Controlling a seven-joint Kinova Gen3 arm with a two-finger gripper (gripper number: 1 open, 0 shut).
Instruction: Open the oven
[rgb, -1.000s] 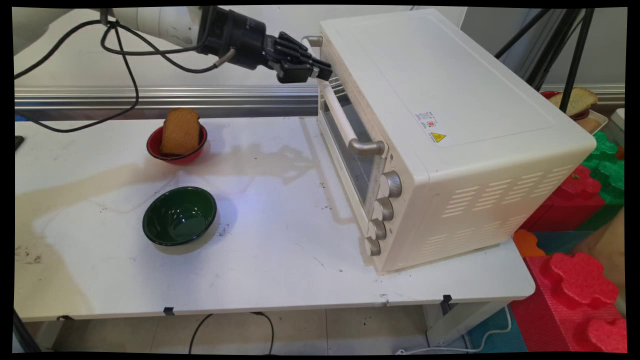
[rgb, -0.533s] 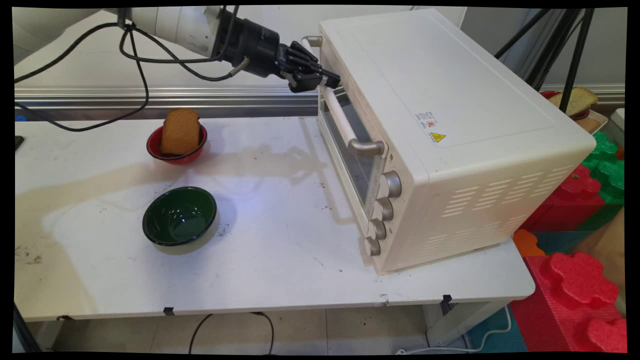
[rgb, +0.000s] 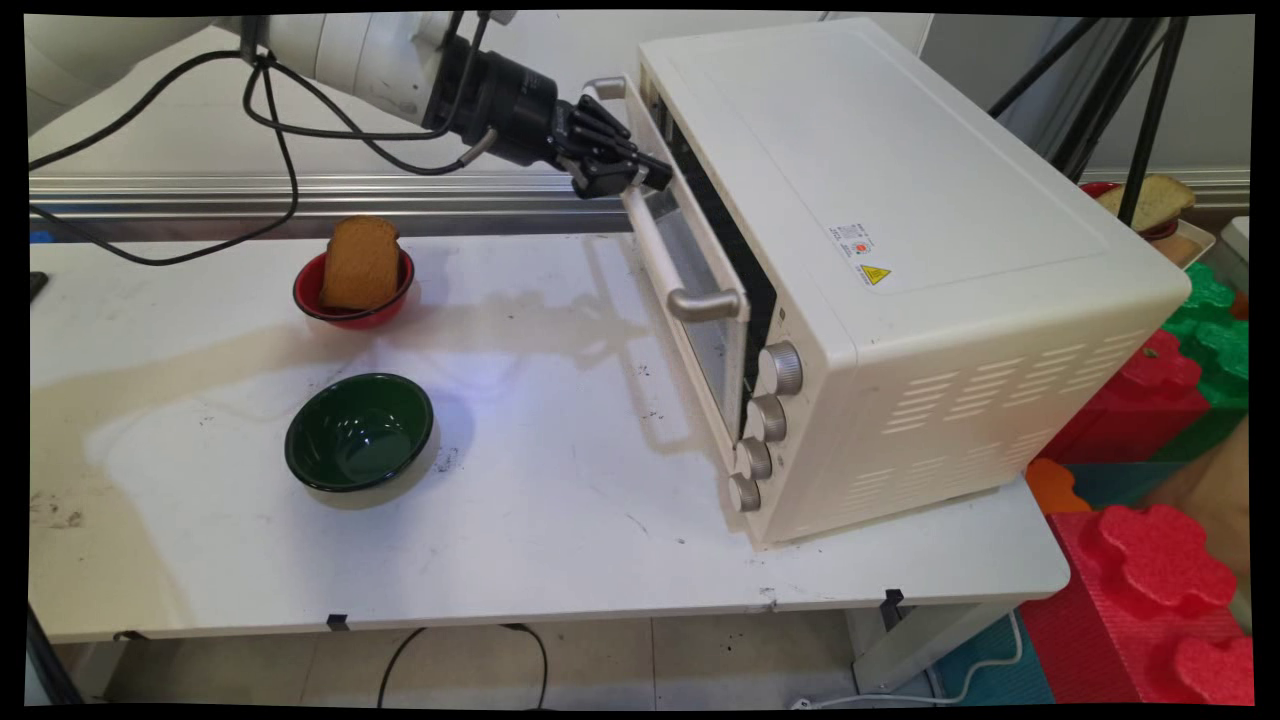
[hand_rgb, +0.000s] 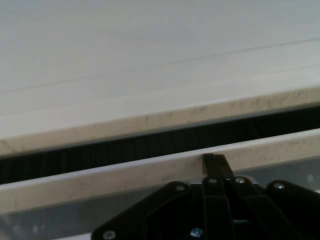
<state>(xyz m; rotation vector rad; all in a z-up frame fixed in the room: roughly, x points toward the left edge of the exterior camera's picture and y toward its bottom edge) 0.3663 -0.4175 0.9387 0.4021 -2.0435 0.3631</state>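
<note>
You had the tool (rgb: 640, 172) hooked behind the handle (rgb: 655, 240), upper centre | oven (rgb: 900, 250) door ajar | best pulled along the hinge arc.

The black gripper (rgb: 640, 178) hooks behind the bar handle (rgb: 655, 245) of the toaster oven (rgb: 900, 260), whose door (rgb: 700, 300) stands ajar just below.

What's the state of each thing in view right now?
Cream-white metal toaster oven: upright on the white table.
Its glass door: ajar at the top.
Black multi-finger tool: shut, hooked behind the door's bar handle.
Red bowl: holds a brown bread slice.
Dark green bowl: empty, upright.
</note>
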